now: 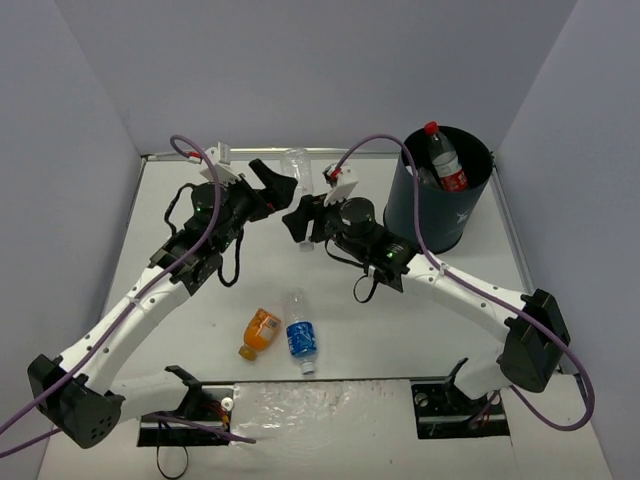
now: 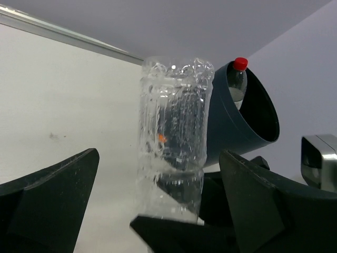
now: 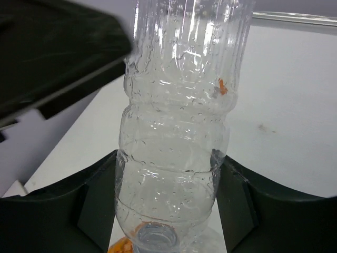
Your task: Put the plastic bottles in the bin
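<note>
Bottles nearest: orange-filled bottle (image 1: 261, 332) and blue-labelled bottle (image 1: 301, 342) lying flat on the table (image 1: 400, 335), just beside each other and well nearer than both pincers. Caps toward the near edge, the orange one's long axis slanted leftward.

Farther in, large clear bottle (image 3: 176, 132) clamped close to its neck between the fingers (image 3: 97, 208) of the right gripper (image 1: 297, 222). Long axis running upright across that pincer's fingers, neck end down, bumpy base pointing up.

Left gripper (image 2: 158, 174) spread wide, straddling the same bottle, a gap on each side, no contact visible.

Beyond and to the right of the right pincer, bin (image 1: 440, 215) standing upright, with the red-capped bottle (image 1: 445, 160) inside, cap up near the far rim.
</note>
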Available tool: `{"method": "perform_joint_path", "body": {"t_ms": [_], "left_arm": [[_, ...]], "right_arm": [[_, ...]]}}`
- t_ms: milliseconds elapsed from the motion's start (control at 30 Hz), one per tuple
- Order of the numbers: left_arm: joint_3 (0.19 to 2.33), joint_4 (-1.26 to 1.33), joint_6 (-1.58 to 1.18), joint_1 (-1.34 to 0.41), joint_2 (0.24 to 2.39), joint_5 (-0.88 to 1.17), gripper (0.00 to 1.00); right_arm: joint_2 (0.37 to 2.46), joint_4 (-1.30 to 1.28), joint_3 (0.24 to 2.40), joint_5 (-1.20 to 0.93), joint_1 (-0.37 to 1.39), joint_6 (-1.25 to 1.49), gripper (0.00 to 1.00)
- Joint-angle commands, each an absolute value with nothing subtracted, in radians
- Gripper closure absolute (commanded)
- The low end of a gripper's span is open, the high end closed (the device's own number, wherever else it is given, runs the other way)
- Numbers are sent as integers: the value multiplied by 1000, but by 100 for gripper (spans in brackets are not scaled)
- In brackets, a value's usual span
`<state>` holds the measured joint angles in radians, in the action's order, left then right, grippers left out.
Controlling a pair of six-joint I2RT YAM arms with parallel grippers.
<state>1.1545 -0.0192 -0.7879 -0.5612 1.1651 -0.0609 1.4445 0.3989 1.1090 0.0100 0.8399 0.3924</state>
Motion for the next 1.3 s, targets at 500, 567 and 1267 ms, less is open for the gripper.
{"method": "perform_joint_path", "body": {"t_ms": [500,567,1267], "left_arm": [[1004,-282,-586,-560,960,-30,3],[984,-282,-573,-562,968,10,3],[887,-436,-672,-790,1001,-65,3]], "right_arm": [[1431,498,1326,-241,13,-198,67],[1473,539,1325,-261,-3,-237,66],[1369,520,1267,-228,-49,-249,0]]}}
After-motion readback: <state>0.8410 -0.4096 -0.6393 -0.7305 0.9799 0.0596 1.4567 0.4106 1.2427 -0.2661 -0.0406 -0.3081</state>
